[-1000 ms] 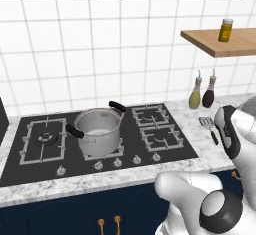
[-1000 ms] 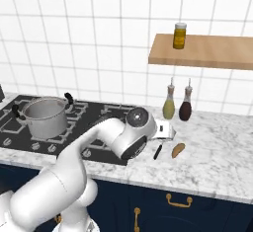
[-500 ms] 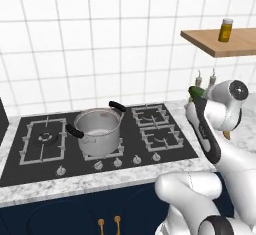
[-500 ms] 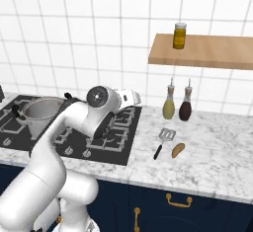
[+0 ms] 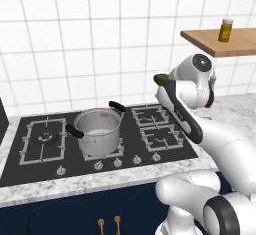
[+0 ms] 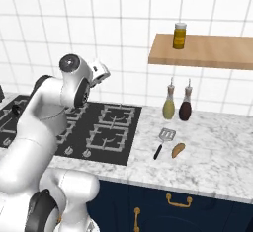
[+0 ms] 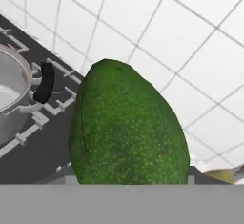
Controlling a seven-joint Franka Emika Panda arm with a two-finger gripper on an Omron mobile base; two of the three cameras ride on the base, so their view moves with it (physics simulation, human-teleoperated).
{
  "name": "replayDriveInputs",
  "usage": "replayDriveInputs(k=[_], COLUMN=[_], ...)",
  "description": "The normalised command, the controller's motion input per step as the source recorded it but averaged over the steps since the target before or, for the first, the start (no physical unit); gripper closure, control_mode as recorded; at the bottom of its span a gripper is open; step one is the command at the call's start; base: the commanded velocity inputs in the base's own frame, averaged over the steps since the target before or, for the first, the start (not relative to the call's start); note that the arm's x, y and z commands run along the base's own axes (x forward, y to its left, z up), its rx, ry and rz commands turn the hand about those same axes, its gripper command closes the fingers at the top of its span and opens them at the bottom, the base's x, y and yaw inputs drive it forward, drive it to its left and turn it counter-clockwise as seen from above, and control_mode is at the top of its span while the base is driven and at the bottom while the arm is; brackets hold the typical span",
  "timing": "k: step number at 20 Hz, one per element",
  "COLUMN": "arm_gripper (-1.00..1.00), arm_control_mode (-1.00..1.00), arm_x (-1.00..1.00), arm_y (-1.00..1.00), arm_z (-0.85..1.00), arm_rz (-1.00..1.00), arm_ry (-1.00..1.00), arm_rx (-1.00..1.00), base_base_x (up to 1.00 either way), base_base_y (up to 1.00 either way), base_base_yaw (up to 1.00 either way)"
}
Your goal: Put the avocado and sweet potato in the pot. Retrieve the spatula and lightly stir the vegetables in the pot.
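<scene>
1. The claw [image 5: 159, 80] is up in the air over the right half of the hob [image 5: 100, 136], carrying the avocado [image 7: 126, 127]. In the left base view a bit of green sticks out at the claw's end. In the hand view the avocado sits right in front of the camera. The fingertips are hidden behind it, so the jaws read as part-open and closed on the fruit.
2. The pot [image 5: 98, 130] stands on the hob left of centre, apparently empty, well to the left of the claw and below it.
3. The step in hand looks like the carry to the pot. To do it well, I would bring the avocado fully over the pot's mouth before lowering it.
4. I would let go low inside the rim, so the fruit drops straight in and does not bounce off the steel edge or a black handle.
5. The avocado is smooth and rounded, so a quick swing could let it slip. A steady, level move is safer.
6. The sweet potato [image 6: 178, 150] lies on the worktop [image 6: 217, 152] at the right, just beside the spatula [image 6: 163, 142], which lies to its left with its head toward the wall.
7. Count: one avocado, one sweet potato, one pot, one spatula.
8. Also two bottles [image 6: 177, 102] against the wall behind the spatula, and one jar [image 6: 180, 35] on the shelf [image 6: 207, 51].
</scene>
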Motion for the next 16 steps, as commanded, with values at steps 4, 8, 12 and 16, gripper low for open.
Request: replayDriveInputs(k=[4,8,12,16], arm_gripper=[1.00,1.00,1.00,1.00], arm_control_mode=[-1.00,-1.00,-1.00,-1.00], arm_x=[0.26,0.01,-0.09,0.25], arm_y=[1.00,1.00,1.00,1.00], arm_z=[-0.04,-0.29,-0.71,-0.61], arm_rz=[0.23,0.29,0.34,0.29], arm_ry=[0.13,0.16,0.12,0.26], arm_rx=[-0.22,-0.23,-0.23,-0.13], base_base_x=[0.00,0.00,0.00,0.00], base_base_y=[0.00,0.00,0.00,0.00], base_base_yaw=[0.00,0.00,0.00,0.00])
